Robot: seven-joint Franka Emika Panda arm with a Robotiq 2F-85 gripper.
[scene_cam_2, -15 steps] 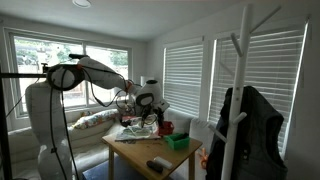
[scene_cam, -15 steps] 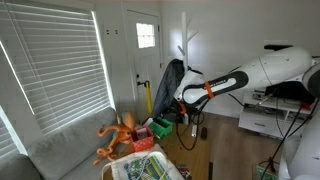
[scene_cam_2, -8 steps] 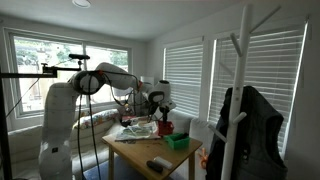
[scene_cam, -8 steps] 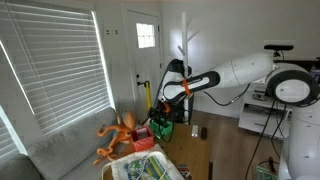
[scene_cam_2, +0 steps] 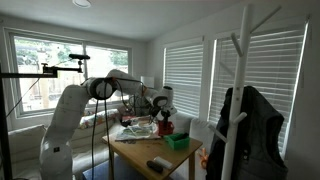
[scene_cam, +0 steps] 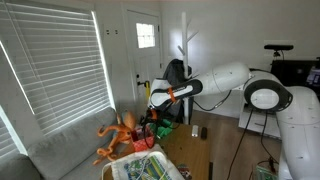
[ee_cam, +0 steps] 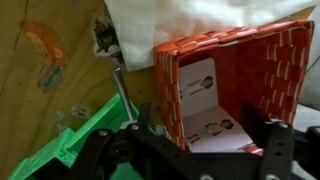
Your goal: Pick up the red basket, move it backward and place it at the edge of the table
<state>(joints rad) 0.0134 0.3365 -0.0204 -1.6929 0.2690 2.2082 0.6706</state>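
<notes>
**Approach to the grasp, as I drove the rig from a distance.** Within the last second the white Franka arm [scene_cam: 225, 80] moved a short way across above the brown wooden table [scene_cam_2: 132, 151] and came down lower over it. Half a second back it was only partway across and higher above the table top. In both exterior views it now reached out over the cluttered end of the table.

On the table top, directly under the wrist, stood the small bright red slatted plastic basket [ee_cam: 262, 70]. It was upright, resting on the table and not lifted. As far as the small exterior views let me judge, it had not shifted on the table during that second. The bright green plastic basket [ee_cam: 85, 140] sat on the table as well, just beside the red one.

The black Robotiq gripper [ee_cam: 200, 157] hung low above the table with its jaws spread wide and nothing held. Its dark fingertips [ee_cam: 122, 158] showed at the lower rim of the wrist view, with the red basket's near wall between them. I could not tell whether either tip touched that wall. Two white printed cards [ee_cam: 200, 85] lay inside the red basket.

I judged the transit finished and the grasp not yet made. What remained was a short descent, a closing on the wall, the lift, and the carry backward to the table's edge. The green basket stood close enough to one fingertip to risk a snag.
</notes>
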